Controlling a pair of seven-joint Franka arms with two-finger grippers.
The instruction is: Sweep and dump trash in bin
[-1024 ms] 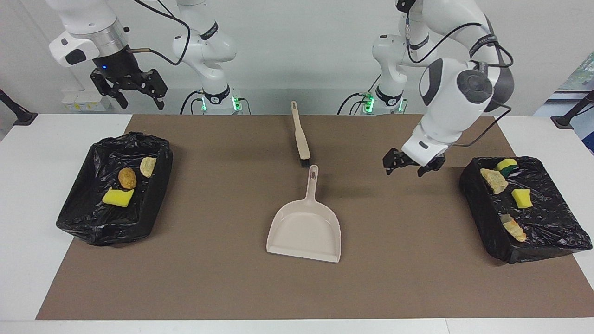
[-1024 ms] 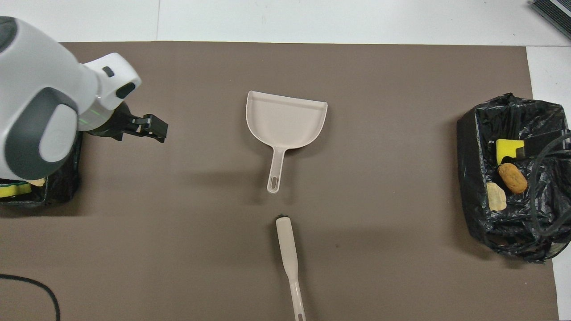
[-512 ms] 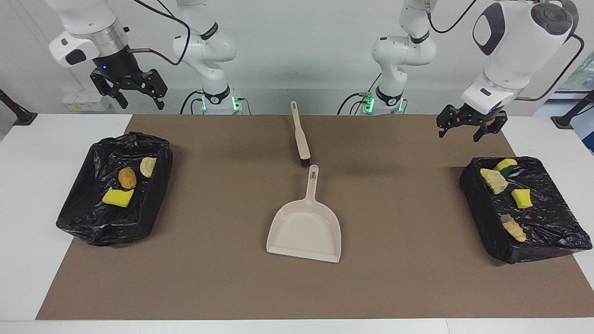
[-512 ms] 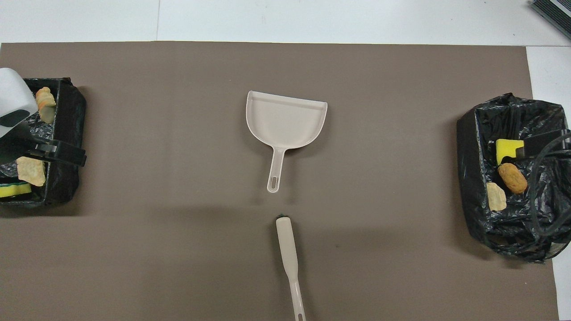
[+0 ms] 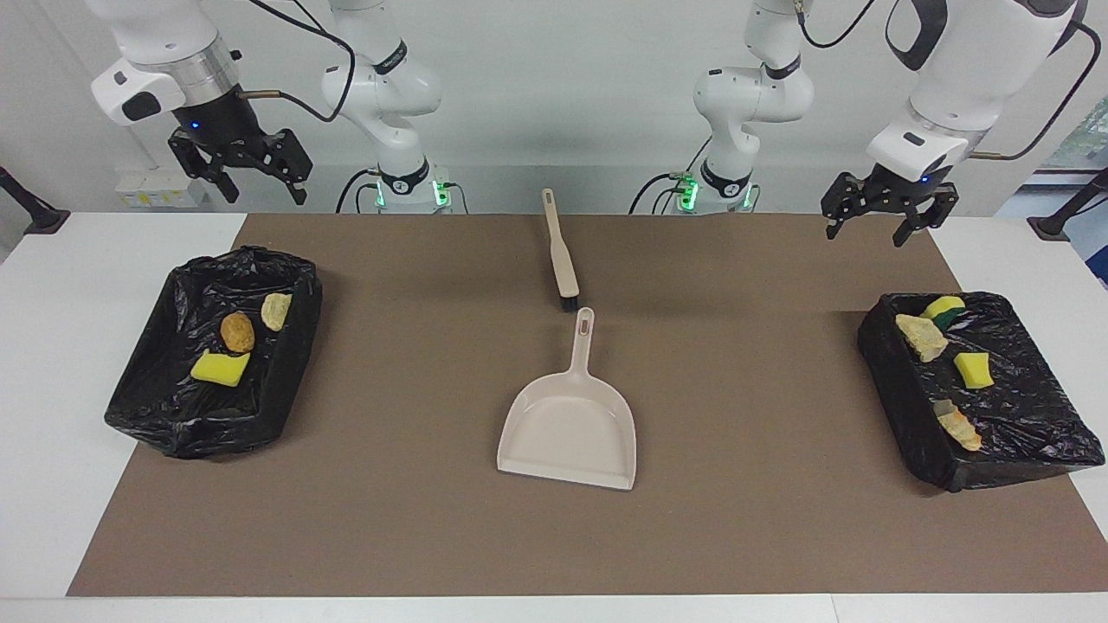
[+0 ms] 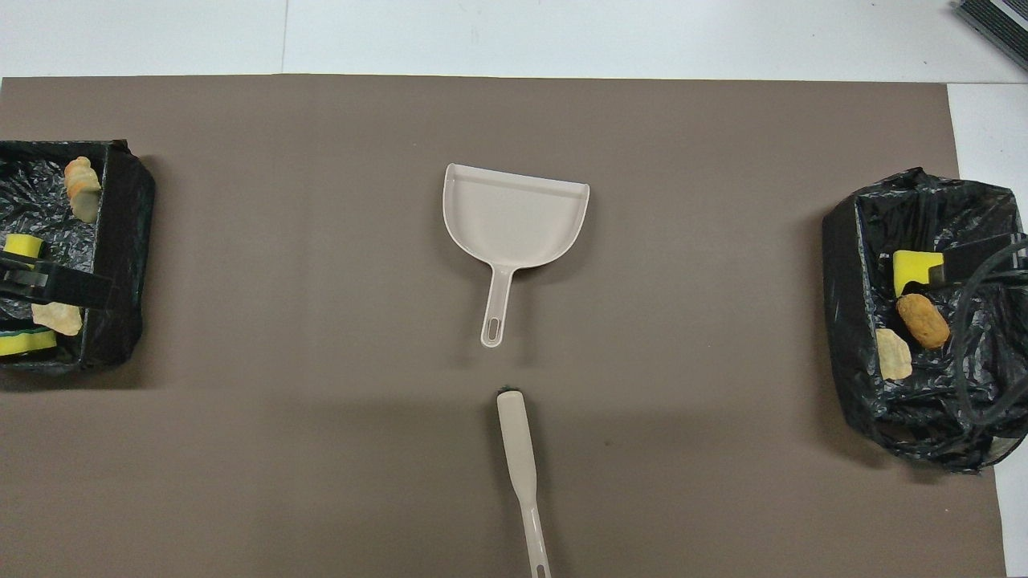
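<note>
The trash lies in two black-lined bins. The bin (image 5: 1030,450) at the left arm's end holds several scraps, among them a green-topped sponge bit (image 5: 943,308) and a tan pastry piece (image 5: 922,337). In the bin (image 5: 156,424) at the right arm's end lie a yellow sponge bit (image 5: 219,369), a brown bread piece (image 5: 237,332) and a pale pastry piece (image 5: 277,311). My left gripper (image 5: 868,232) hangs open and empty in the air above its bin. My right gripper (image 5: 264,192) waits open and empty, high over the table's edge.
A beige dustpan (image 5: 571,428) lies empty mid-mat, its handle toward the robots. A beige black-bristled brush (image 5: 561,255) lies nearer to the robots, bristles toward the dustpan's handle. The brown mat (image 5: 415,536) covers most of the white table (image 5: 52,484).
My left arm has risen and swung from low over the mat beside its bin to high above that bin. The right arm, dustpan and brush have not moved.
</note>
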